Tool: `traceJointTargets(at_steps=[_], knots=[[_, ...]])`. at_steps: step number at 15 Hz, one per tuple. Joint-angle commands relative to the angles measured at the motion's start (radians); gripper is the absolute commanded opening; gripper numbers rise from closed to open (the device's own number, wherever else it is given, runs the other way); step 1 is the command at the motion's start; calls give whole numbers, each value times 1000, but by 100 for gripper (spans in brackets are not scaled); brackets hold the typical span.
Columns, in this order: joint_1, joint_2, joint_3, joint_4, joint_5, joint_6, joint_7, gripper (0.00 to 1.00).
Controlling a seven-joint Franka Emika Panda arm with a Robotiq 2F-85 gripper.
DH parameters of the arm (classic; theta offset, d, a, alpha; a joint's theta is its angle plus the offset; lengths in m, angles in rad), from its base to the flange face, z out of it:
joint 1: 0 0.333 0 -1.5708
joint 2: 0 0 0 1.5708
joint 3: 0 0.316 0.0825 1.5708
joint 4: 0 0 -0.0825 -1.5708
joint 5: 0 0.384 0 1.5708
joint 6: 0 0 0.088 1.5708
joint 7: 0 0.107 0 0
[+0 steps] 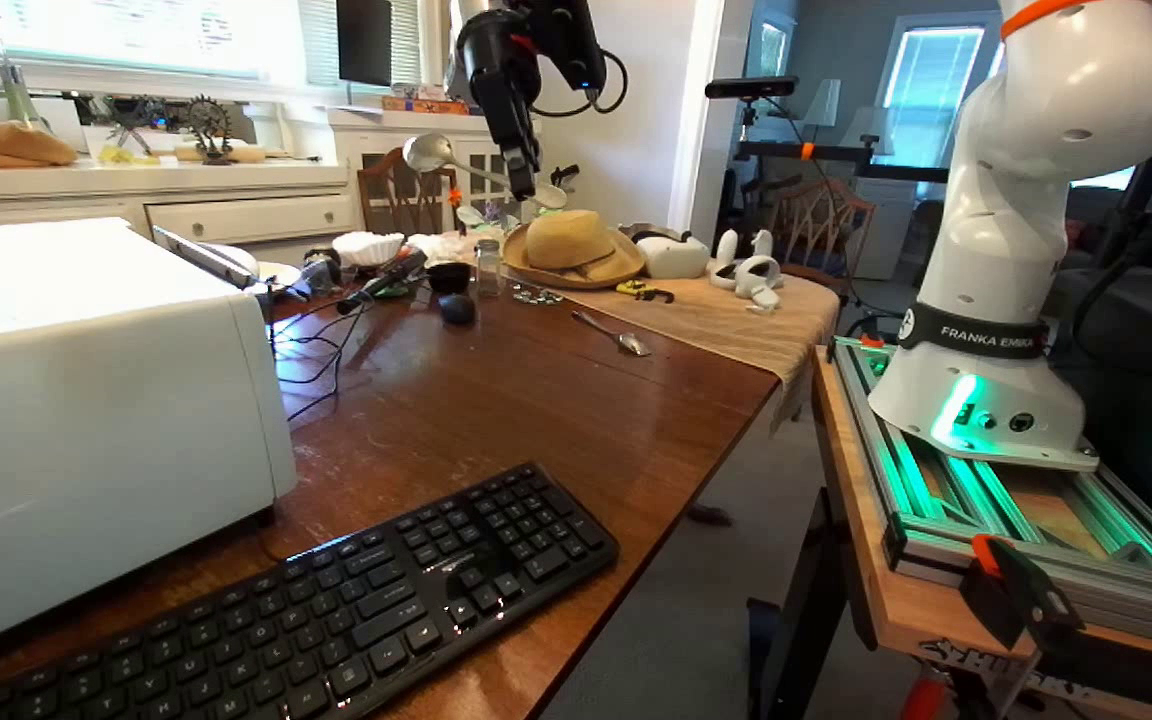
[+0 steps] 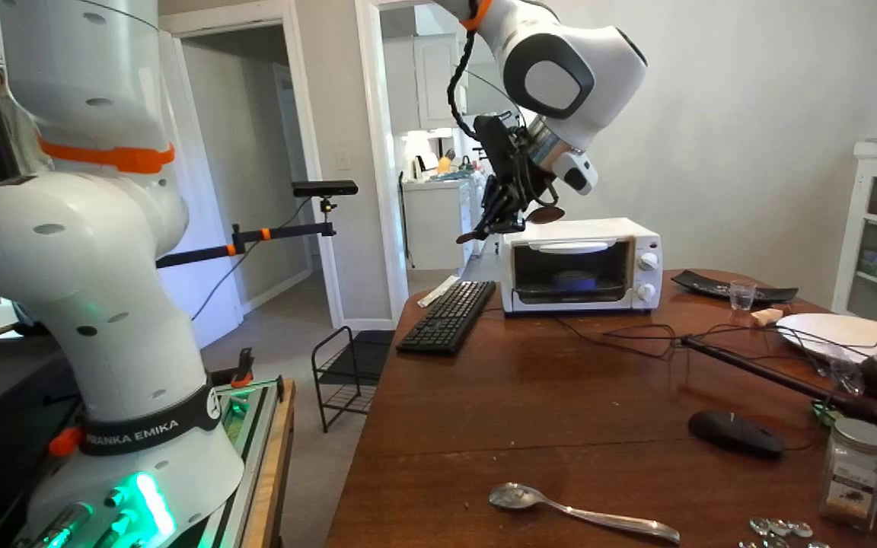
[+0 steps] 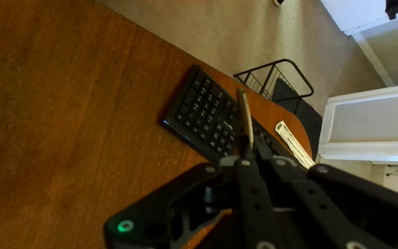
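My gripper [image 1: 524, 182] is shut on a metal spoon [image 1: 429, 153], high over the table. A rounded bowl sticks out at one side of the fingers in an exterior view, and a flatter rounded end shows at the other. In an exterior view the gripper [image 2: 501, 222] hangs near the front of the white toaster oven [image 2: 642, 275], and the spoon [image 2: 546, 215] looks brownish there. Seen from the wrist, the spoon [image 3: 245, 114] appears edge-on, rising from the gripper's [image 3: 252, 150] closed fingertips. Beneath it lies a black keyboard [image 3: 206, 114] on the wooden table [image 3: 81, 138].
Another spoon [image 2: 591, 518] rests on the table, near a black mouse [image 2: 735, 434] and a glass jar [image 2: 856, 476]. Cables, a white plate [image 2: 865, 335] and a black tray [image 2: 735, 288] lie farther along. A straw hat [image 1: 576, 245] and white headset [image 1: 671, 255] sit on cloth.
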Motion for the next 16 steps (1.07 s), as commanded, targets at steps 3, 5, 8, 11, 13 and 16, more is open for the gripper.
traceJointTargets(at_steps=[3, 5, 8, 11, 13, 16], knots=[[3, 35, -1, 49, -16, -39, -14, 1], [4, 110, 8, 154, -47, -97, -66, 1], [5, 187, 26, 280, -90, -178, -127, 1], [6, 266, 46, 402, -123, -232, -177, 1], [9, 319, 62, 483, -143, -261, -204, 1], [9, 408, 91, 591, -146, -289, -259, 1]])
